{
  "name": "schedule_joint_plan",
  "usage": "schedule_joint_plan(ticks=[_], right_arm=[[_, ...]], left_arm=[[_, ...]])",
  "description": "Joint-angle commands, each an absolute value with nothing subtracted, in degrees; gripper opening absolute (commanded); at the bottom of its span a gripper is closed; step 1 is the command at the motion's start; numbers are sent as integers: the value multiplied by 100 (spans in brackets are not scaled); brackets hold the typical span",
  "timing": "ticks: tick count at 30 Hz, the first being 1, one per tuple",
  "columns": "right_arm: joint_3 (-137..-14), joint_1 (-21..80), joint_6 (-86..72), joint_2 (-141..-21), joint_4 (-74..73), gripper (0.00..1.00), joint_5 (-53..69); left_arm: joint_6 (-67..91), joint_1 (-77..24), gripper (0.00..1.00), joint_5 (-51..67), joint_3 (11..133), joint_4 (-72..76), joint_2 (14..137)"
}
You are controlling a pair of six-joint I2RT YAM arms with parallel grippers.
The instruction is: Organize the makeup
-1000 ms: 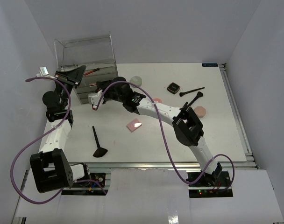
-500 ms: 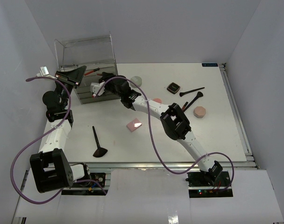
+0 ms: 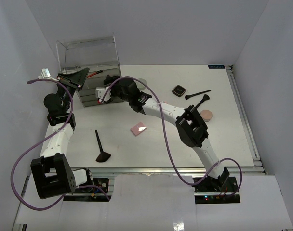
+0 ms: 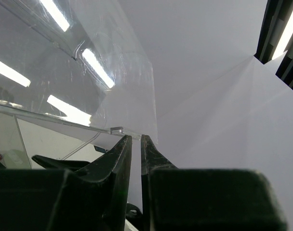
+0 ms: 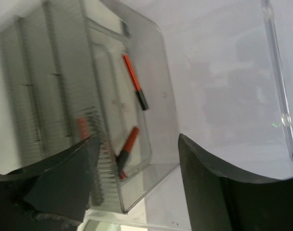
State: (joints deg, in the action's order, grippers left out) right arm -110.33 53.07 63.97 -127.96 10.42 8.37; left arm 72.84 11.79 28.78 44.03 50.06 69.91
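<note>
The right fingers [image 5: 214,187] hung spread, released, over the drawer [image 5: 158,96] at the desk's [image 3: 223,134] eleven o'clock, red sticks [image 5: 135,87] lying sorted inside; the left fingers [image 4: 120,161], nearly closed, probably steadied the box [image 3: 88,53].

**Bright, even light, with glare on plastic**

Overhead light floods the white table [image 3: 223,139] evenly, and the shadows on it are faint and soft. A hot spot glares on the pink compact [image 3: 138,128]. In the left wrist view the clear box [image 4: 88,72] mirrors the strip lights [image 4: 287,26] as white streaks that wash out its wall. The left fingers [image 4: 113,168] and right fingers [image 5: 219,192] are dark, soft-edged masses, too near for focus. The top view is sharp throughout.
</note>
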Motion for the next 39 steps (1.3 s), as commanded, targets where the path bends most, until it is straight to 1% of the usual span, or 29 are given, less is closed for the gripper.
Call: schedule_joint_plan(ticks=[1,3,4,6,7,8,10,13,16,21,26,34,39], right_arm=[[-11052,5521,7300,-11675,-1826,82,2482],[-10950,5612,8619,-11291,-3752,86,3243],[-10831,5667,9131,-11119,-4553,87,3276],[-10298,5711,9817,-10825,-5518,83,3049],[-10070,5697,9897,-10613,-5615,81,2915],[-9482,5665,9920,-10469,-5671,76,2603],[-8665,5409,10012,-10056,-5611,72,2341],[-7880,4626,10018,-9659,-5414,71,2134],[-7538,3877,10175,-9429,-5367,71,1951],[-7438,2880,10571,-9512,-5444,72,1541],[-7731,2325,10780,-10025,-5447,71,1266],[-7894,2250,10917,-10751,-5180,68,650],[-7989,2232,10942,-10986,-4958,65,396]], left_arm=[[7221,1204,25,2804,4611,5048,6891],[7242,1204,25,2804,4610,5054,6891],[7242,1204,25,2804,4618,5050,6887],[7244,1204,25,2812,4650,5031,6891],[7258,1204,25,2812,4657,5052,6891],[7267,1204,25,2813,4666,5046,6883],[7295,1210,25,2815,4655,5066,6867],[7274,1204,25,2804,4594,5061,6816],[7260,1204,25,2804,4530,5068,6794],[7334,1204,25,2797,4482,5151,6839],[7313,1204,25,2805,4537,5123,6839],[7304,1204,25,2820,4562,5108,6848],[7304,1204,25,2821,4561,5124,6864]])
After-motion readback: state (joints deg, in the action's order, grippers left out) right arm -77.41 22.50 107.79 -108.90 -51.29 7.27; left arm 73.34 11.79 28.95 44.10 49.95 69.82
